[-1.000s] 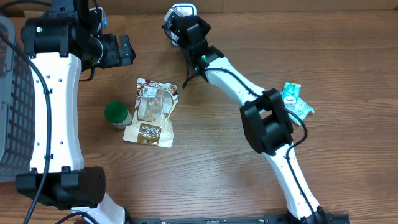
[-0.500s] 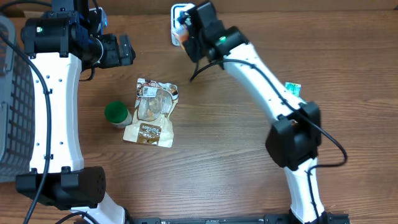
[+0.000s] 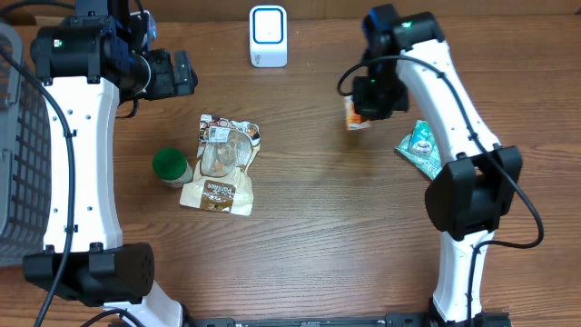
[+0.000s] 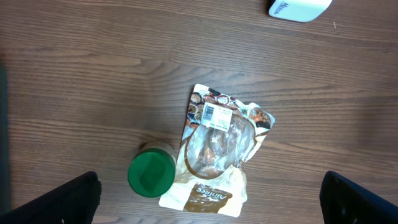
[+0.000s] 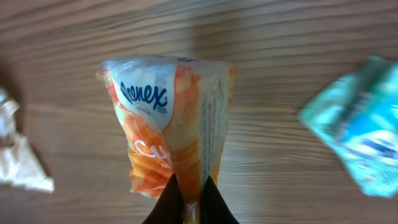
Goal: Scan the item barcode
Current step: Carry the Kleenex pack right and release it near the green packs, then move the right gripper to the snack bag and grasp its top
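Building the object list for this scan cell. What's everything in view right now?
scanner: 1, white with blue face, far edge, centre
pouch: 1, brown and white, flat on the table, left of centre
jar: 1, green lid, beside the pouch's left edge
tissue pack: 1, orange and white, in the right tool, right of centre
packet: 2, teal, on the table at right
basket: 1, grey, left edge
table: 1, brown wood
left tool: 1, black, open, far left
right tool: 1, black, shut on the tissue pack
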Available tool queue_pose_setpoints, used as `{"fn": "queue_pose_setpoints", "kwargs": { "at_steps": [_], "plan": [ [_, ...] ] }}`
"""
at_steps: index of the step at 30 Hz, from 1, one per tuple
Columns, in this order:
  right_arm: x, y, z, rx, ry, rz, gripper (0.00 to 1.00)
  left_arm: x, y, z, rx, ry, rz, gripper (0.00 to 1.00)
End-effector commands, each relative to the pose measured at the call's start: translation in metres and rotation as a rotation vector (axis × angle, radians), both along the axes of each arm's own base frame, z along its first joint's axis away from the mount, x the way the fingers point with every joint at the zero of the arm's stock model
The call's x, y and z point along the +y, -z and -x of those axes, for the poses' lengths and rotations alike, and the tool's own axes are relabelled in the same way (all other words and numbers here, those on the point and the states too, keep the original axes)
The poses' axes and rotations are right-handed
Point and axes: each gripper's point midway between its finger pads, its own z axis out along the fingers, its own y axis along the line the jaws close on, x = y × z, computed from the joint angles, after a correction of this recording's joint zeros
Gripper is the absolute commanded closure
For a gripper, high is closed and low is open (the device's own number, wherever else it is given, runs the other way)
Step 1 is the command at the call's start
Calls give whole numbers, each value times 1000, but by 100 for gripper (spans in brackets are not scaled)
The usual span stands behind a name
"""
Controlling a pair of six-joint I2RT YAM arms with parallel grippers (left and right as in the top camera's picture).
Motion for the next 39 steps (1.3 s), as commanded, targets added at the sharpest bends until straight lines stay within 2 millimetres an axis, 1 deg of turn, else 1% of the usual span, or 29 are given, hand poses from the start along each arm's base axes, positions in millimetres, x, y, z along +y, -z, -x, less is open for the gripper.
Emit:
{"fn": "queue_pose_setpoints", "kwargs": {
  "at_steps": [1, 4, 6, 13, 15, 16, 18, 19, 20, 22, 24, 25, 27, 29, 31, 32, 35, 36, 38, 39],
  "plan": [
    [-37, -9, -3, -27, 143, 83, 96, 2, -4, 1, -9, -11, -3, 0],
    [-62, 2, 0, 9, 233, 118, 96, 3, -4, 1, -10, -13, -3, 0],
    [-74, 10, 4, 37, 272, 131, 96, 3, -4, 1, -9, -13, -3, 0],
    [-118, 52, 28, 156, 375, 157, 96, 2, -4, 1, -10, -12, -3, 1],
    [-127, 61, 33, 178, 399, 159, 95, 2, -4, 1, -10, -12, -3, 0],
    [-133, 64, 37, 193, 413, 161, 86, 2, -4, 1, -9, -12, -3, 0],
    [-147, 67, 45, 222, 441, 169, 60, 2, -4, 1, -10, -12, -3, 0],
    [-151, 66, 46, 226, 450, 168, 49, 2, -4, 1, -9, -12, -3, 0],
    [-153, 66, 46, 228, 458, 167, 46, 2, -4, 1, -10, -12, -3, 0],
    [-160, 62, 47, 233, 475, 165, 45, 2, -4, 1, -9, -12, -3, 0],
    [-161, 57, 46, 226, 468, 162, 45, 2, -4, 1, -9, -12, -3, 0],
    [-158, 44, 40, 203, 442, 137, 45, 2, -4, 1, -9, -12, -3, 1],
    [-147, 32, 31, 171, 407, 80, 45, 2, -4, 1, -9, -12, -3, 0],
    [-132, 17, 20, 129, 361, 3, 44, 2, -4, 1, -10, -12, -3, 0],
    [-109, 4, 9, 84, 294, -91, 37, 2, -4, 1, -9, -12, -3, 0],
    [-97, 0, 4, 65, 272, -134, 31, 2, -4, 1, -9, -12, -3, 0],
    [-75, -3, -4, 36, 237, -189, 17, 2, -4, 1, -9, -12, -3, 0],
    [-66, -1, -7, 24, 218, -203, 14, 2, -4, 1, -9, -12, -3, 1],
    [-55, 0, -10, 11, 194, -207, 10, 2, -4, 1, -9, -12, -3, 0],
    [-47, 1, -12, 3, 185, -212, 10, 2, -4, 1, -10, -12, -3, 0]
  ]
}}
